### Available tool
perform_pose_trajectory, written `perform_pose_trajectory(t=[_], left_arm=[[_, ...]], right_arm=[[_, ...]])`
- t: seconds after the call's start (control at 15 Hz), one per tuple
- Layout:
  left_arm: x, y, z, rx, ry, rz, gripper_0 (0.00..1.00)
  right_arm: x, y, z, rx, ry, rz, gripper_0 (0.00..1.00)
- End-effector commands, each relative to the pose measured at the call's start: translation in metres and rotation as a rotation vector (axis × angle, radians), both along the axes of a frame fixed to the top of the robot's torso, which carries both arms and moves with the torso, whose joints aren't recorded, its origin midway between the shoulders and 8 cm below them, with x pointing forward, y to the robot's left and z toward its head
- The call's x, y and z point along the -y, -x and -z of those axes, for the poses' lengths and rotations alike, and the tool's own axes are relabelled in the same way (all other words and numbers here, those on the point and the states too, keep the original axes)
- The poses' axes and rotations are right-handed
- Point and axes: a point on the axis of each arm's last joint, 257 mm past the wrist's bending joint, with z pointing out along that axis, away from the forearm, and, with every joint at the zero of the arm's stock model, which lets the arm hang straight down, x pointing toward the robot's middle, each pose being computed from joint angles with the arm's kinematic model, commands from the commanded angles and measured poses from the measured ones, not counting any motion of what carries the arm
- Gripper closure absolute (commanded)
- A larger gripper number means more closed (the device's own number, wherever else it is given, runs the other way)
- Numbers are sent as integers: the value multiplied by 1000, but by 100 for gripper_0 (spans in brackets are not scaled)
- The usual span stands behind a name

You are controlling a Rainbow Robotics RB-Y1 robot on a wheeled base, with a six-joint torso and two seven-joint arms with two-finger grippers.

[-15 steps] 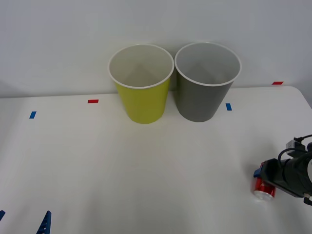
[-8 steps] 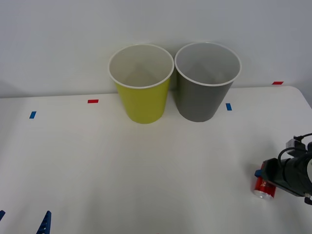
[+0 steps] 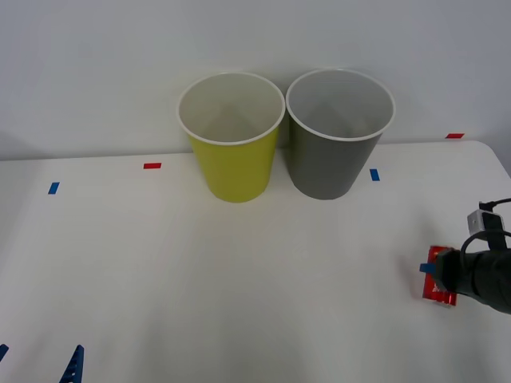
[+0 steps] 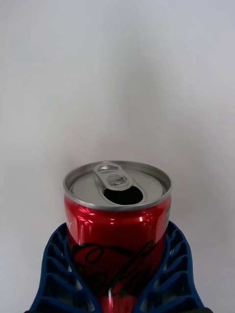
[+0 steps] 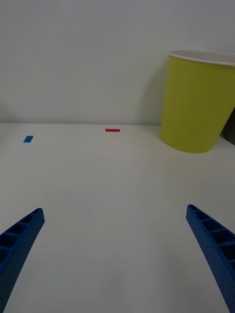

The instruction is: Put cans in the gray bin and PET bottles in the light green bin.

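Note:
The red can sits near the table's right edge, with my right gripper shut on it. From the right wrist, the can tilts its open silver top toward the wrist camera, and the blue fingers clasp both of its sides. The gray bin stands at the back, with the light green bin touching it on its left. My left gripper waits open at the near left corner. In its wrist view the left gripper holds nothing and faces the light green bin. PET bottles are out of view.
Small red tape marks and blue tape marks lie on the white table. A wall rises just behind the bins. The table's right edge runs close past the can.
My right gripper has turned and shifted slightly toward the back with the can in its grip. The can's silver end no longer faces the front camera. The left arm stayed still.

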Motion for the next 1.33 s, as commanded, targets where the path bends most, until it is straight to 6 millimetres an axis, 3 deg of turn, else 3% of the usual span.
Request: perform_pose_trajectory(t=[0.07, 0.4, 0.67, 0.8, 1.0, 1.33], left_arm=[[0, 0, 0, 0, 0, 0, 0], [0, 0, 0, 0, 0, 0, 0], [0, 0, 0, 0, 0, 0, 0], [0, 0, 0, 0, 0, 0, 0], [0, 0, 0, 0, 0, 0, 0], [0, 0, 0, 0, 0, 0, 0]], right_arm=[[2, -10, -24, 124, 106, -101, 100], [-8, -2, -53, 215, 183, -172, 100], [-16, 18, -82, 279, 227, -180, 100], [-43, 9, -92, 339, 196, -203, 100], [-66, -6, -125, 466, 227, -228, 100], [-86, -10, -170, 594, 241, -258, 100]])
